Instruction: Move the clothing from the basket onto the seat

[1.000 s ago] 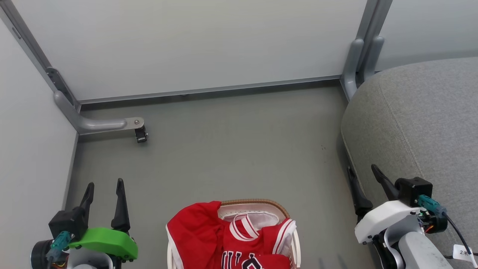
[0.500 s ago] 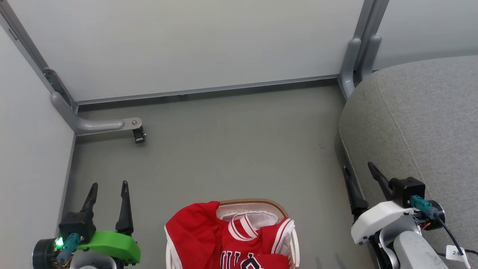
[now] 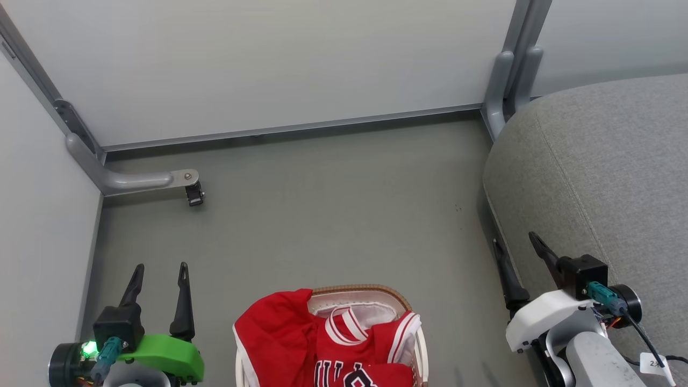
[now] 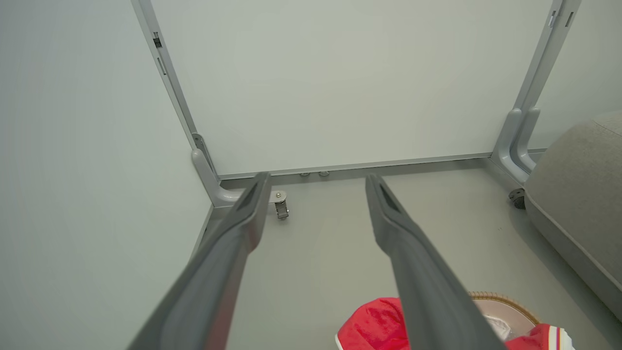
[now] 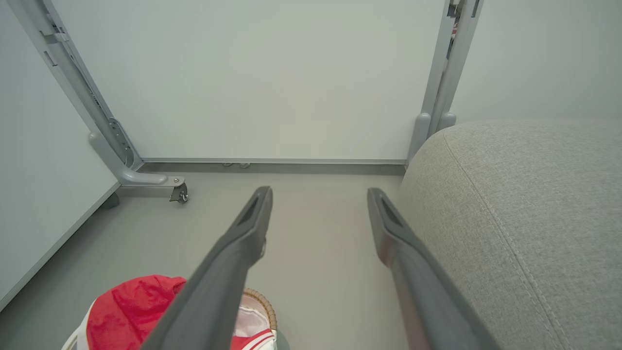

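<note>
The clothing (image 3: 290, 338), red with white-striped trim and black-and-white lettering, lies heaped in the basket (image 3: 365, 290) at the bottom middle of the head view and spills over its left rim. The grey seat (image 3: 602, 172) rises at the right. My left gripper (image 3: 162, 266) stands open over the floor, left of the basket. My right gripper (image 3: 514, 238) is open beside the seat's left edge. In the left wrist view the open left gripper (image 4: 317, 178) has the clothing (image 4: 374, 325) below right. Looking along the open right gripper (image 5: 319, 191), the clothing (image 5: 131, 306) is at lower left and the seat (image 5: 515, 204) at right.
Pale partition walls close off the back and the left. A grey metal foot with a small caster (image 3: 193, 194) juts onto the floor at the left wall, and a grey post (image 3: 505, 80) stands at the seat's far corner. Bare grey floor (image 3: 333, 215) stretches beyond the basket.
The head camera has turned a little, shifting the whole picture left. My left gripper has drifted slightly right, nearer the basket. Both grippers stay open and the clothing has not moved.
</note>
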### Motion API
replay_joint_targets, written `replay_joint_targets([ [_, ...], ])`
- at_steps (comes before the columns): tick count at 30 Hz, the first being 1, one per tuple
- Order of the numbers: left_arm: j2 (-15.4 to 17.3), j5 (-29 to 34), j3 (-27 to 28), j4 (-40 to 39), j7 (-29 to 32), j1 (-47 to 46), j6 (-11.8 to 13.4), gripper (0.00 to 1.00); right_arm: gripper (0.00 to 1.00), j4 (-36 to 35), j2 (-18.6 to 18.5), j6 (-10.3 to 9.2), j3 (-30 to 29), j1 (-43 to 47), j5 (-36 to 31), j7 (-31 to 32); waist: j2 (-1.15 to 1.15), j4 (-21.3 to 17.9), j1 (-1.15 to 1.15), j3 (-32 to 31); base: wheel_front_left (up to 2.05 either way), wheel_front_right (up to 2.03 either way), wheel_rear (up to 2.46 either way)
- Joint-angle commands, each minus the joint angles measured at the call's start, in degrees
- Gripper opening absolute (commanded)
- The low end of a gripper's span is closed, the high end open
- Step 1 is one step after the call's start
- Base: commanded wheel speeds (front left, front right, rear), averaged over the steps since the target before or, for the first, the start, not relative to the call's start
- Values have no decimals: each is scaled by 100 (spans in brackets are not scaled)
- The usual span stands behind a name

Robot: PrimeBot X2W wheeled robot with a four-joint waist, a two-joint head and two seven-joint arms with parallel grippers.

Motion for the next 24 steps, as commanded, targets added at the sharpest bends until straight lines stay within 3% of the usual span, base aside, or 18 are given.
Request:
replay_joint_targets([
  [1,-20,-10,-19,18,-19,88,-23,100,100,-12,-32,0,-10,6,20,-29,0,-8,0,7,0,0,0],
  [9,-31,-156,-363,41,-12,73,-23,100,100,-83,-31,-1,24,-71,43,-28,0,-103,0,194,0,0,0],
  [17,-16,-475,-1129,294,-11,-416,-24,100,100,-291,13,-1,88,-429,-51,-28,0,-328,0,1016,0,0,0],
  [24,126,-986,-2132,884,-11,-1161,-23,100,100,-536,98,-1,120,-871,-166,-28,0,-542,0,1943,0,0,0],
])
